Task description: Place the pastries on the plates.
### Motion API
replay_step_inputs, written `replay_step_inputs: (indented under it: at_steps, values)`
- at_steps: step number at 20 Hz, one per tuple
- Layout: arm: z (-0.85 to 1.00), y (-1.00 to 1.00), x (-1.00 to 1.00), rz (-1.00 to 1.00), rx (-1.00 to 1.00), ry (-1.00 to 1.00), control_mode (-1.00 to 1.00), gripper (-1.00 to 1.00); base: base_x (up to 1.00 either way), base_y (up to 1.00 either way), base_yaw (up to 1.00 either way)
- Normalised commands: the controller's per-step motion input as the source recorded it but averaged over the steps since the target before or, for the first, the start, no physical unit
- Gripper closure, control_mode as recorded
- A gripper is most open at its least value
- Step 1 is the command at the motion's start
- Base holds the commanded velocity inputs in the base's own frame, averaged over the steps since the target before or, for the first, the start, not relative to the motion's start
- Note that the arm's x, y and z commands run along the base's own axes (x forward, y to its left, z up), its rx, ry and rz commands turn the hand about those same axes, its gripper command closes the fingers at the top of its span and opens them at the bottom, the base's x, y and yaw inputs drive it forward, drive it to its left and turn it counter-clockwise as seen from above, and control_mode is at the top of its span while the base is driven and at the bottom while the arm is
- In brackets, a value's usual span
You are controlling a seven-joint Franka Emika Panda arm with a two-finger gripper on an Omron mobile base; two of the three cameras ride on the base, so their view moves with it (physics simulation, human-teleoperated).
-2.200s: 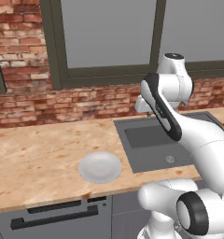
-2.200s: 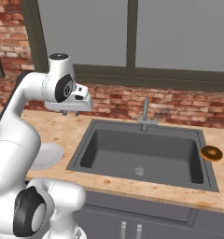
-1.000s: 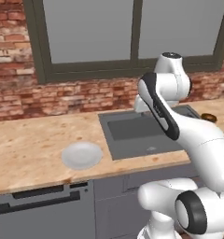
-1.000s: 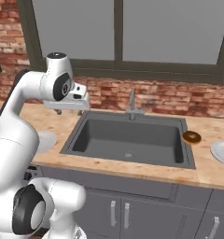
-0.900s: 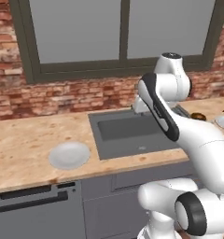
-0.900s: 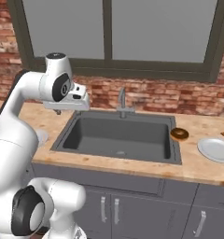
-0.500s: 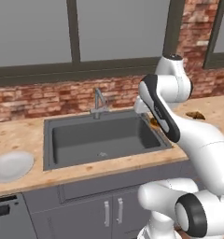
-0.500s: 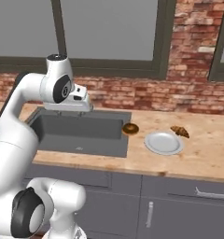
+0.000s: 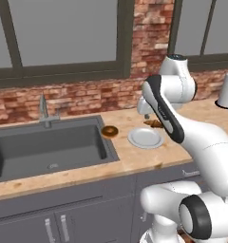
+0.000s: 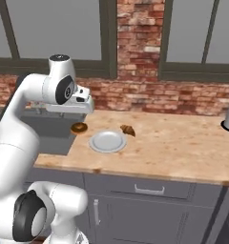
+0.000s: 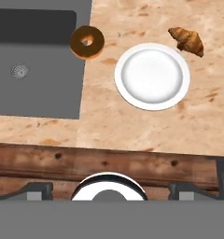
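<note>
I take the plate (image 11: 152, 76) as my landmark: it lies empty on the wooden tabletop (image 11: 132, 126), near the sink (image 11: 37, 65). The doughnut (image 11: 87, 42) sits beside the plate on its sink side, overlapping the sink's rim. The croissant (image 11: 187, 40) lies just beyond the plate on the opposite side, apart from its rim. The jaws hang high on my side of the plate, spread wide and holding nothing.
</note>
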Motion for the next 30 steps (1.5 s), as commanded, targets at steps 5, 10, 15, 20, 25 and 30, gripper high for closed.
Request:
replay_step_inputs:
  at_steps: [5, 10, 15, 20, 25, 30]
  values:
    - [0.0, 0.0, 0.0, 0.0, 0.0, 0.0, 1.0, -1.0, 0.32, -0.87, 0.02]
    - [0.0, 0.0, 0.0, 0.0, 0.0, 0.0, 1.0, -1.0, 0.5, -0.5, 0.0]
    - [0.0, 0.0, 0.0, 0.0, 0.0, 0.0, 1.0, -1.0, 0.51, 0.0, 0.0]
    - [0.0, 0.0, 0.0, 0.0, 0.0, 0.0, 1.0, -1.0, 0.01, 0.4, 0.03]
    - [0.0, 0.0, 0.0, 0.0, 0.0, 0.0, 1.0, -1.0, -0.04, 0.45, 0.08]
    - [0.0, 0.0, 0.0, 0.0, 0.0, 0.0, 1.0, -1.0, 0.0, 0.17, 0.03]
